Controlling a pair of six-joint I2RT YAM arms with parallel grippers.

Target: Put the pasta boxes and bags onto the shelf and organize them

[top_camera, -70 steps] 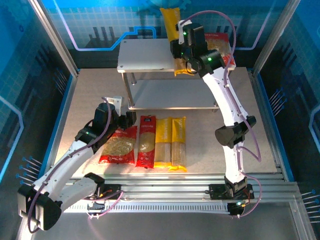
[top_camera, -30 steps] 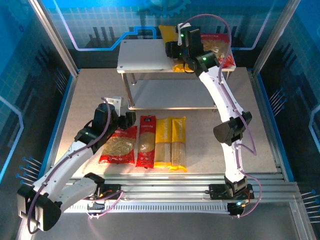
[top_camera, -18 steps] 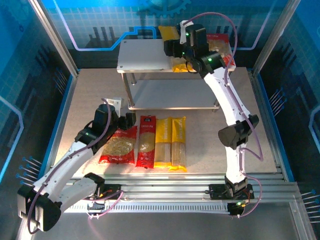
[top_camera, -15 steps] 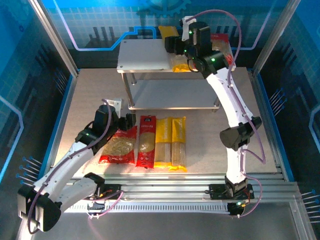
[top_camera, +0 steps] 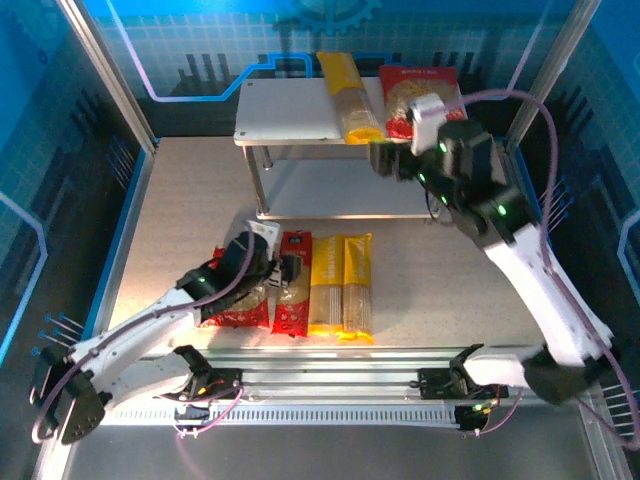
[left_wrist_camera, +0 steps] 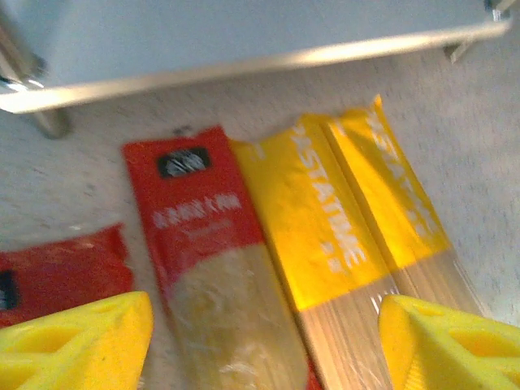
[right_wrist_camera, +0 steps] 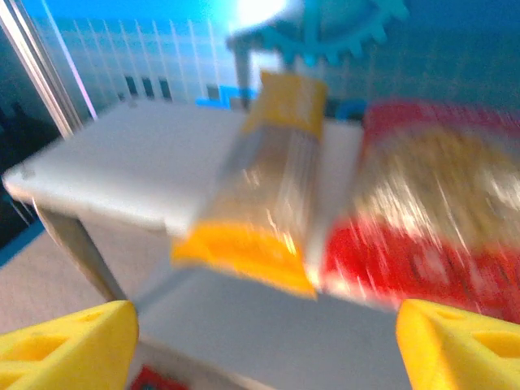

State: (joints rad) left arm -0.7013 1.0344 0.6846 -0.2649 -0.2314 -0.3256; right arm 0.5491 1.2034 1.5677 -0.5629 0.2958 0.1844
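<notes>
Hovering over the narrow red pack [left_wrist_camera: 203, 268], the left gripper [left_wrist_camera: 260, 349] is gaping wide, holding nothing. The pack is lying by the near edge of the table [top_camera: 180, 200], touching a yellow spaghetti pack [left_wrist_camera: 313, 236]. Straddling only the red width and pinching squarely is looking wise. The right gripper [top_camera: 385, 160], likewise spread and empty, is hanging before the shelf [top_camera: 285, 110].

I'm working in a robotics lab cell, not a home or shop. Aluminium posts [top_camera: 105, 75] frame the table [top_camera: 180, 200]. Blue printed panels [top_camera: 200, 40] with grid lines wall it in from 9 round to 3 o'clock, with a gear graphic [top_camera: 325, 10] at 12. At 6 o'clock a slotted aluminium rail [top_camera: 330, 385] carries the arm mounts [top_camera: 445, 380] and loose cables [top_camera: 215, 400].
</notes>
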